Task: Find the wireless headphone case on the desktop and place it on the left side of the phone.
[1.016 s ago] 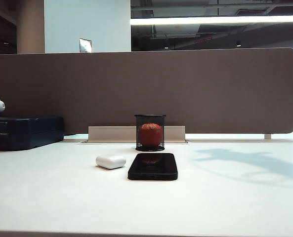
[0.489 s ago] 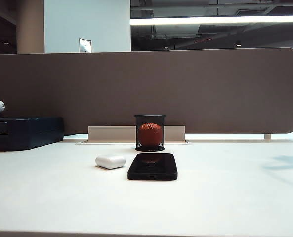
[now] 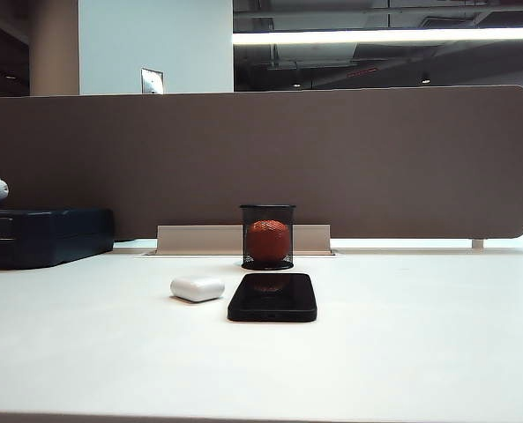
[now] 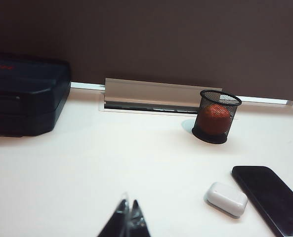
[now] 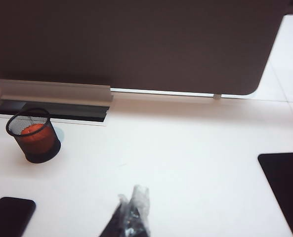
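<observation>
Left gripper closed, empty, above desktop; right gripper closed, empty; wireless headphone case at phone's nine o'clock.

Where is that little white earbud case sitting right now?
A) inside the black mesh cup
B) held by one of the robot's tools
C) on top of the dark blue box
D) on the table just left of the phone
D: the wireless headphone case lies on the desktop just left of the phone, apart from it, with no tool near it.
</observation>
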You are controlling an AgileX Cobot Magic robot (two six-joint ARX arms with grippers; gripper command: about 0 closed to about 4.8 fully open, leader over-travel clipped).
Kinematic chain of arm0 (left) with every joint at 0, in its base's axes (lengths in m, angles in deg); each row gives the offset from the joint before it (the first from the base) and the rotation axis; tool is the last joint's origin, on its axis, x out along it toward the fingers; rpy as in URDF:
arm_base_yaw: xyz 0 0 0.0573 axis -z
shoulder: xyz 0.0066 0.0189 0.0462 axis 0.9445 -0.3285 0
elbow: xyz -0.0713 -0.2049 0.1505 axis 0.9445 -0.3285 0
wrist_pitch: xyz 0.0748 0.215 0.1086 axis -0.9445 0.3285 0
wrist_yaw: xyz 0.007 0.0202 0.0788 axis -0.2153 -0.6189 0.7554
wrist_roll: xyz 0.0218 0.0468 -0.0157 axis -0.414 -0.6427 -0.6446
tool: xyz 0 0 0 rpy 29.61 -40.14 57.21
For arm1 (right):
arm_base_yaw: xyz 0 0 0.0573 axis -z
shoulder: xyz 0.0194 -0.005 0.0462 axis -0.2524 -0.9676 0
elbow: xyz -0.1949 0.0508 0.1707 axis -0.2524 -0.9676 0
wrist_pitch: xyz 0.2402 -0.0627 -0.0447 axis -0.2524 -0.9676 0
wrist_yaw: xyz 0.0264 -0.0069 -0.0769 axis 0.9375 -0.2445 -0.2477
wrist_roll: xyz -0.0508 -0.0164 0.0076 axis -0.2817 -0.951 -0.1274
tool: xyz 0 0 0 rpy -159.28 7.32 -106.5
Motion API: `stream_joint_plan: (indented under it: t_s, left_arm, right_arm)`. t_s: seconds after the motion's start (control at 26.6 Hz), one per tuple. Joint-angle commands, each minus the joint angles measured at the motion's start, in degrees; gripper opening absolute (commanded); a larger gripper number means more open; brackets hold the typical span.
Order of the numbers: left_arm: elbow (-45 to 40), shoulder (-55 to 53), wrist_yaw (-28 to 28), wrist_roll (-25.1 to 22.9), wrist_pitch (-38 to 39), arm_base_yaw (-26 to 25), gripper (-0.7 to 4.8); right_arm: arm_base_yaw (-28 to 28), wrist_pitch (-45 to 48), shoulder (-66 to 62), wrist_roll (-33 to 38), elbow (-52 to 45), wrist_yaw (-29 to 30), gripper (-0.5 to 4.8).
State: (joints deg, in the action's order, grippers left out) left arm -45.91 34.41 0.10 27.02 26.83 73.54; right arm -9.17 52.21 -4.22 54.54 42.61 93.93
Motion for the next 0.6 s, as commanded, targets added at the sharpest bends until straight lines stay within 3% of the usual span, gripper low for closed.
stream_joint_plan:
  t_s: [0.04,0.3,0.41,0.6]
  left_arm:
    - [0.2,0.0,0.2,0.2,-0.8,0.1,-0.05]
    - [0.1,0.0,0.6,0.2,-1.2,0.0,-0.06]
    - [0.1,0.0,5.6,0.2,-1.2,0.0,-0.06]
    - [0.1,0.0,5.8,0.2,-1.5,0.1,-0.06]
  right_arm:
    - [0.0,5.4,5.8,2.3,-7.2,-0.3,-0.05]
    - [0.0,9.0,18.1,3.3,-20.1,-1.3,-0.05]
    - [0.0,10.9,24.7,3.8,-26.7,-1.3,-0.05]
    - [-0.2,14.6,31.4,6.3,-34.3,-1.3,-0.05]
